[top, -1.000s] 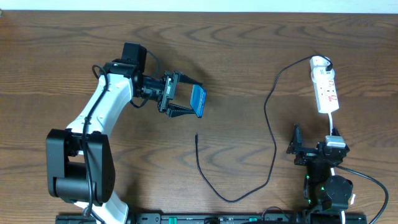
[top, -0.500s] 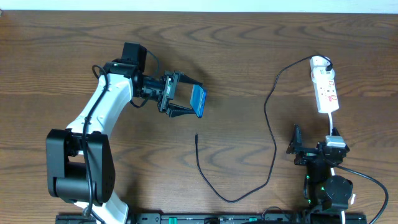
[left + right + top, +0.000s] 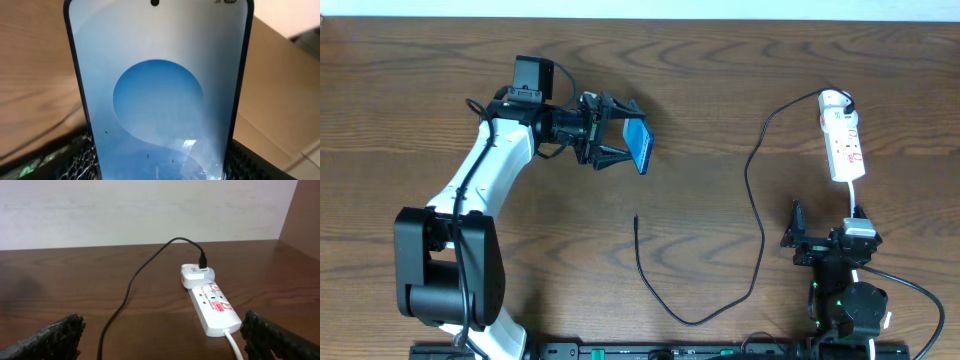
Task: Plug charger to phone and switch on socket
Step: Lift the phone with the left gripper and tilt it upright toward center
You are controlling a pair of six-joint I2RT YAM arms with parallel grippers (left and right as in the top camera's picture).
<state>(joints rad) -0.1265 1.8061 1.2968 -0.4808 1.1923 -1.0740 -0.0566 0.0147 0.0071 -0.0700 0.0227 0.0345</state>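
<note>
The phone (image 3: 639, 144), blue screen lit, is held off the table between the fingers of my left gripper (image 3: 626, 134), which is shut on its edges. In the left wrist view the phone (image 3: 160, 95) fills the frame, with a finger (image 3: 77, 161) on either side of it. The charger (image 3: 758, 215) is a thin black cable that runs from the socket (image 3: 843, 140) down across the table. Its free plug tip (image 3: 636, 221) lies on the wood below the phone. My right gripper (image 3: 820, 228) stands open just short of the socket (image 3: 212, 306), holding nothing.
A white adapter (image 3: 196, 274) with the black cable plugged in sits at the socket's far end. The socket's white cord (image 3: 235, 345) trails toward my right arm. A wall stands behind the table's far edge.
My left wrist has turned and shifted toward the far side of the table, carrying the phone with it. The right arm, cable and socket have not moved.
</note>
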